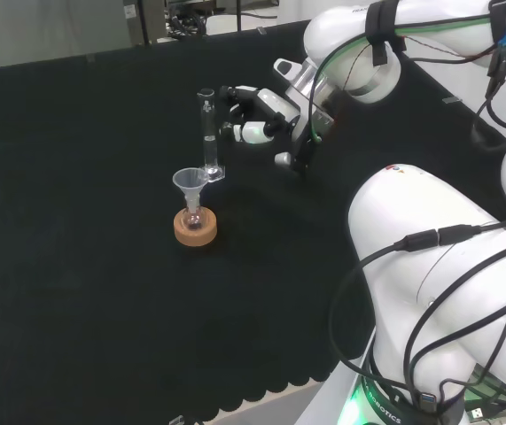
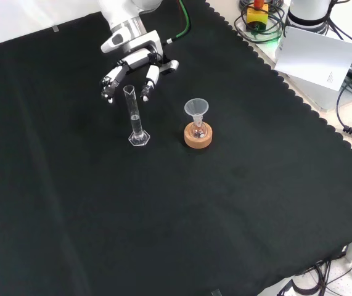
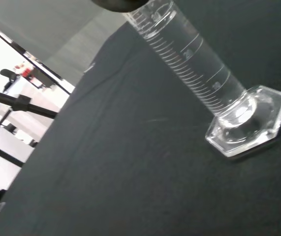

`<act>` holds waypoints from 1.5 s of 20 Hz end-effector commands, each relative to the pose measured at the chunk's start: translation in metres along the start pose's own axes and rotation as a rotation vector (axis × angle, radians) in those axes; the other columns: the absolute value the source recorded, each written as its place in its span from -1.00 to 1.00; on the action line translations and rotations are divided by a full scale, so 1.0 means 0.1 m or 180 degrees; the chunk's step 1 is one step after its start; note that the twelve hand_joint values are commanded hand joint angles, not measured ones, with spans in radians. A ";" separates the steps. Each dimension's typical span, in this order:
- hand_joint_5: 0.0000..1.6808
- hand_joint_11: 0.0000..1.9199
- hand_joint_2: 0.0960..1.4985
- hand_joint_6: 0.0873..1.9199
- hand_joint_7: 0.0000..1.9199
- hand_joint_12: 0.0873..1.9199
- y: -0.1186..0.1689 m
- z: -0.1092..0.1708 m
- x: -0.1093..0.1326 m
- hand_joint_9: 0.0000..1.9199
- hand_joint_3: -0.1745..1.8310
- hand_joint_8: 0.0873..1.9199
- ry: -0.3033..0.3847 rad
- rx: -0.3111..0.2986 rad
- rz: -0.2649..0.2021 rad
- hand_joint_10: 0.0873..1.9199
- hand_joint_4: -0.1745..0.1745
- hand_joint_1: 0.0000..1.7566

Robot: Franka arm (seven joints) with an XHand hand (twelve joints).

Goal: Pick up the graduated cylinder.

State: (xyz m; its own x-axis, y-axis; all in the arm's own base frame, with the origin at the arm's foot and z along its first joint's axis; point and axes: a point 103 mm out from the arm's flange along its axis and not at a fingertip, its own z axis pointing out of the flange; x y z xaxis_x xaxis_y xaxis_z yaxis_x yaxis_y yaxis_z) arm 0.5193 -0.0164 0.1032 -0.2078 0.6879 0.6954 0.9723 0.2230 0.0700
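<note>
Just beside the open-fingered robot hand [image 2: 132,65] stands the graduated cylinder [image 2: 135,116], untouched

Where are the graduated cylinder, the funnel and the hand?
graduated cylinder [image 2: 135,117], front view, mid tube.
funnel [image 2: 196,108], front view, cone rim.
hand [image 2: 140,60], front view, palm.

Noted on black cloth [image 2: 237,203]: small clear flask [image 2: 198,130] seated upright in cork ring stand [image 2: 198,138], clear funnel [image 2: 196,108] resting in its neck. Stood near the hand [image 2: 132,65], apart from it, lower right of it in front view, lower left in head view. White sheet [image 2: 314,57] well apart, off the cloth.
</note>
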 end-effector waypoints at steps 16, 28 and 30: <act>-0.41 -0.71 0.23 -1.00 -0.51 0.35 0.11 0.38 0.06 -0.36 -1.00 -0.39 0.0554 0.0006 -0.0354 -0.48 -0.16 0.13; -0.28 -0.64 0.23 -0.98 -0.39 0.32 0.17 0.48 0.09 -0.25 -1.00 -0.44 0.0730 -0.0063 -0.0394 -0.53 -0.07 0.18; -0.26 -0.63 0.23 -0.97 -0.39 0.32 0.17 0.50 0.08 -0.24 -1.00 -0.44 0.0768 -0.0069 -0.0379 -0.53 -0.06 0.19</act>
State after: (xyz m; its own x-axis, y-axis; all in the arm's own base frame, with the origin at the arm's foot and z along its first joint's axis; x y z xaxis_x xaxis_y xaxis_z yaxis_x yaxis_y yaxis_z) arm 0.5290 0.0254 0.0766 -0.2973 0.4852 0.8223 0.9437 0.2799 0.1761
